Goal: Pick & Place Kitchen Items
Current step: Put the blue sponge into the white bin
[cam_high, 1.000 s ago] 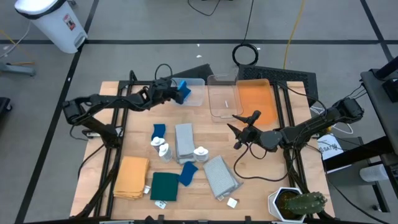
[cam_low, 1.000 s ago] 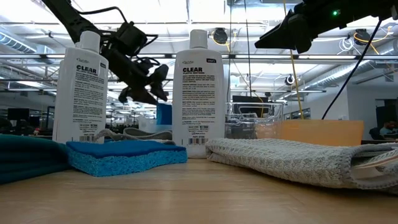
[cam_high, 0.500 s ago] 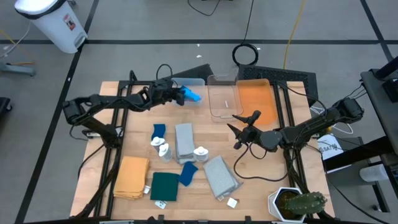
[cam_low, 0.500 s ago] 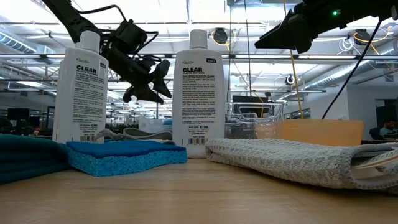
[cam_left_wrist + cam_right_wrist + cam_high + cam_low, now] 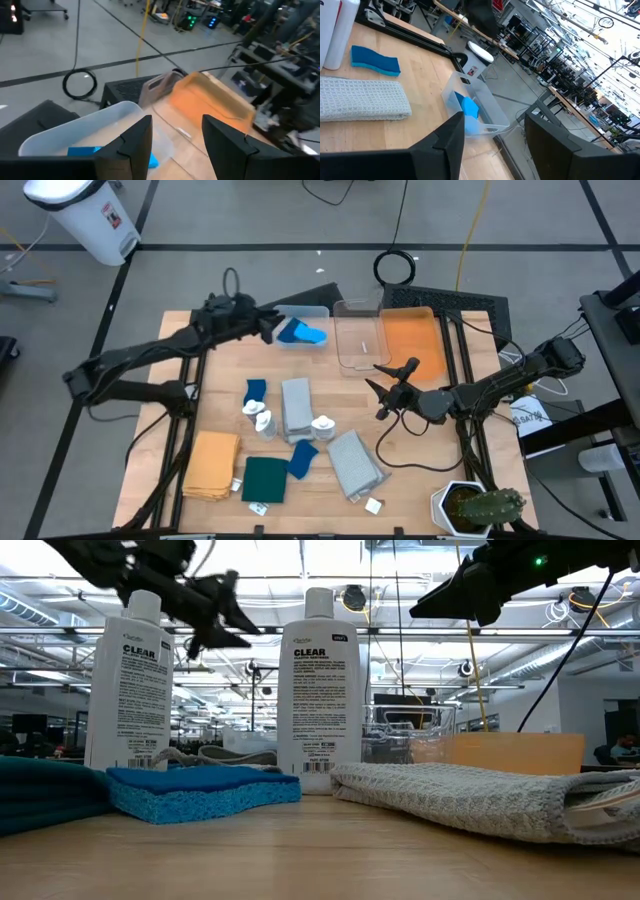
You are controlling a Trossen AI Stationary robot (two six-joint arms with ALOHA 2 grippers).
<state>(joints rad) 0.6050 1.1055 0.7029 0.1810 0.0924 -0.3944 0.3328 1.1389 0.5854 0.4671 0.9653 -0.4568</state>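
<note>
Two blue sponges inside bin (image 5: 318, 313).

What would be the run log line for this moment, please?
left pincer: open, empty, beside clear bin | two blue sponges: in bin | right pincer: open, empty, idle near orange tray

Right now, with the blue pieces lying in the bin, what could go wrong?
The left tool is open by the bin; it could knock the rim. The three bottles stand close among the cloths, so a grasp may tip one. The right tool hangs open above the table.
</note>
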